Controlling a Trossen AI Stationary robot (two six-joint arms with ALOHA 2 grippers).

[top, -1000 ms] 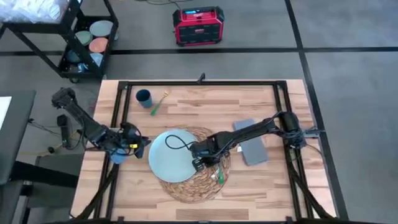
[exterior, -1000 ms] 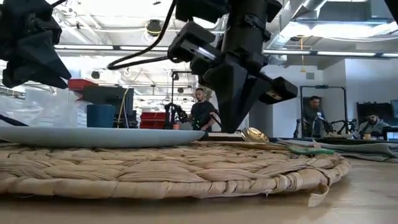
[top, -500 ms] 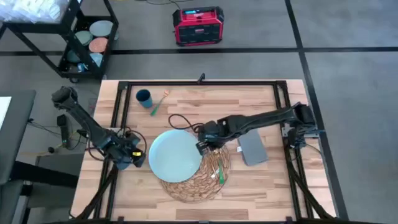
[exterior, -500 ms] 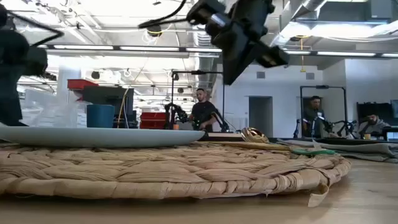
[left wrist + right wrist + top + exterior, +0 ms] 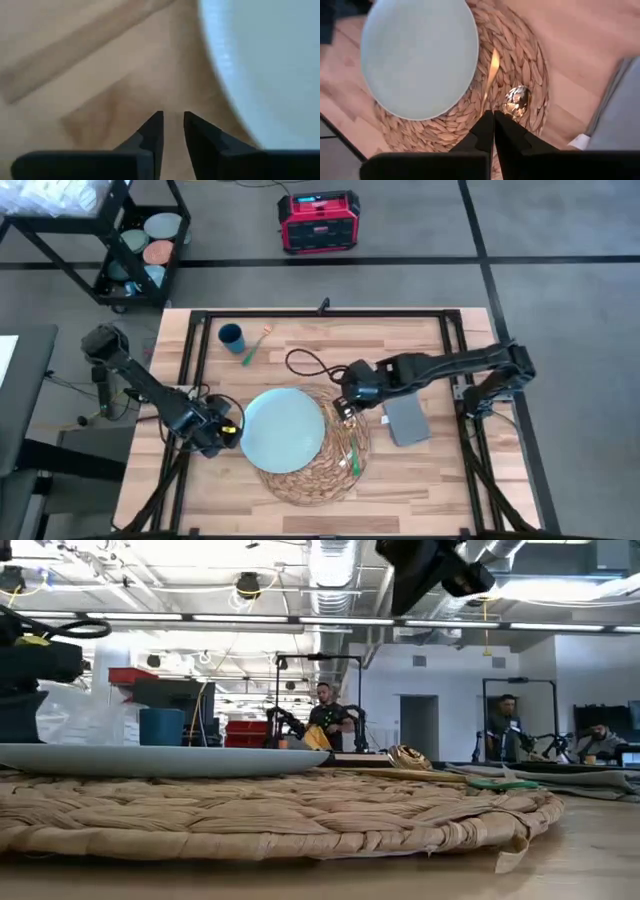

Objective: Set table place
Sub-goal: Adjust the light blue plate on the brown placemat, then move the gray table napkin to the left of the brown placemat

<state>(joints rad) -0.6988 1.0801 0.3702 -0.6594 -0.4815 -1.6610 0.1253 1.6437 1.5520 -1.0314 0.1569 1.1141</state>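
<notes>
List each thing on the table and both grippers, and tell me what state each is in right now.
Plate: flat on the mat, off-centre.
Mat: flat on the table.
Cutlery: lying on the mat beside the plate.
Napkin: flat, empty.
Cup: upright, far corner.
Left gripper: slightly open, empty.
Right gripper: shut, empty.

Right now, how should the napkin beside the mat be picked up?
Pinch the napkin at its free edge away from the mat, coming down from above: it lies flat on the table, so only an edge gives the right tool purchase.
</notes>
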